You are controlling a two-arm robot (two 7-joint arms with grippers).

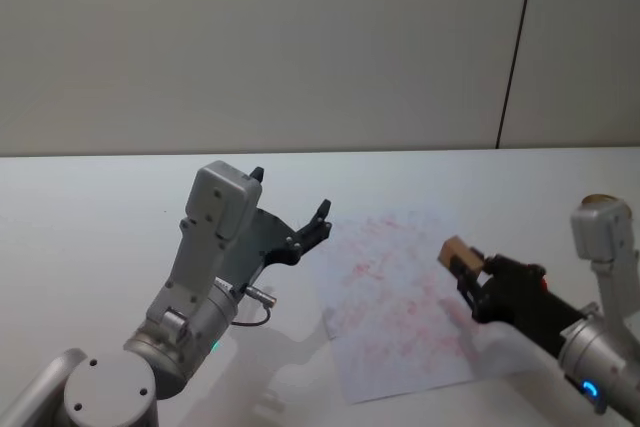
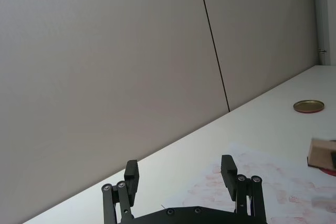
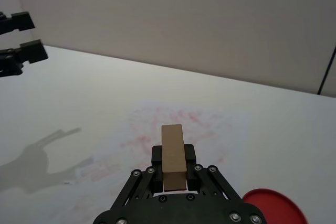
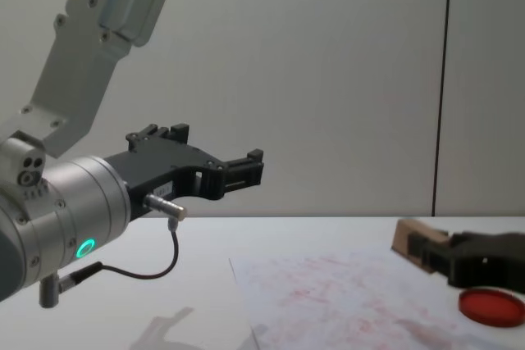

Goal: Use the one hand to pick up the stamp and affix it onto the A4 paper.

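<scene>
The A4 paper (image 1: 400,297) lies flat on the white, smooth worktop (image 1: 100,207). It is a thin white sheet, and nearly all its face is covered with pale red-pink prints that run into each other.

The stamp (image 1: 456,250) is a small oblong block of light tan wood with plain matt sides and sharp edges. It hangs in the air over the right part of the paper and does not touch the sheet.

The right gripper (image 1: 470,269) has its black, blocky jaws closed on the stamp. They press on the two long sides of the block, and only the front end of the wood sticks out in front of them. This arm comes in low from the right of the paper, almost level with the worktop, and its silver wrist carries a blue light.

A flat round ink pad (image 4: 490,305), bright red, sits on the worktop just beside the right edge of the paper, under this gripper.

The left gripper (image 2: 179,167) is to the left of the paper, lifted well above it. Its jaws are spread wide apart and nothing is between them. Its thick silver arm, with a green light ring, is bent sharply upward, and the jaws point past the paper's far left corner toward the grey wall (image 1: 300,47).
</scene>
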